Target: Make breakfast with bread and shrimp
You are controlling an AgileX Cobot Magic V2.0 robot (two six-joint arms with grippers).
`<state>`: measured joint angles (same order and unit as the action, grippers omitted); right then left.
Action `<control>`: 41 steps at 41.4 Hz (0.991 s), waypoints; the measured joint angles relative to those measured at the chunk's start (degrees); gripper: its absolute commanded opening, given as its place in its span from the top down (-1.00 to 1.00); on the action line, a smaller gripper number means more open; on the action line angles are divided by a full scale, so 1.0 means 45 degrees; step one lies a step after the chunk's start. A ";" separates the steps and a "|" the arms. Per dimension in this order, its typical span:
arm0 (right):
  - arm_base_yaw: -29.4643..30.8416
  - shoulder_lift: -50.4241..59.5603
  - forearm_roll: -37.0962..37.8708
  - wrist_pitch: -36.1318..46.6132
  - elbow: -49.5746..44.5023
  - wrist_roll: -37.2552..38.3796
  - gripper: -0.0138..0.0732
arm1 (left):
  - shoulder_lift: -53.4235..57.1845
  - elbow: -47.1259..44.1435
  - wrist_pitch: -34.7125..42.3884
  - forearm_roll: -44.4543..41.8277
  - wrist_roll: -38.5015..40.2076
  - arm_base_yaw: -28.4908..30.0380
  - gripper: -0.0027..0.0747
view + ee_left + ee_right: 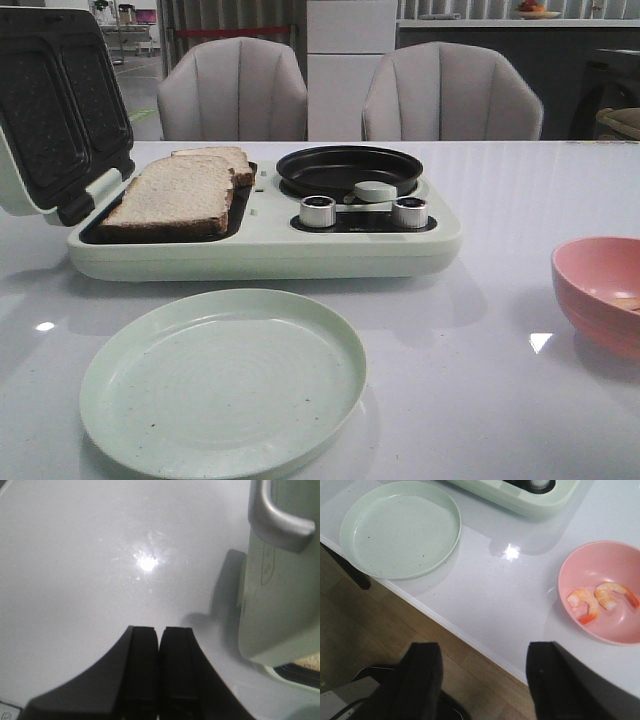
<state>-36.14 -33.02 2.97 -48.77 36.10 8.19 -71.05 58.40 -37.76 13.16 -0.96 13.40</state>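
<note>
While the right arm hangs back, the left's already in beside the open lid: bread (175, 195) sits in the open grill at far left, shrimp (585, 605) in the pink bowl (580, 560) at right. Left claw (160, 670) is pressed closed, right claw (482, 680) spread wide and empty; next, I'd say, comes reaching in

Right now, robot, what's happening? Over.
Left gripper shut, empty. Right gripper open, empty. Bread in the maker, shrimp in the bowl. Nothing blocking.
</note>
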 measured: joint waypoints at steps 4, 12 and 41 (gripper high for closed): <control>0.0000 0.0000 0.0000 0.0000 0.0000 0.0000 -0.44 | -0.1109 0.0726 0.0323 0.0074 0.0000 0.0000 0.68; 0.0000 0.0000 0.0000 0.0000 0.0000 0.0000 -0.44 | -0.3167 0.2280 0.0565 0.0101 0.0000 0.0000 0.68; 0.0000 0.0000 0.0020 -0.0021 0.0000 0.0000 -0.44 | -0.6068 0.5920 -0.0858 0.3387 -0.3064 -0.2252 0.68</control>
<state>-36.14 -33.02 3.06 -48.87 36.10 8.19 -98.36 85.03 -41.62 28.40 -14.74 3.27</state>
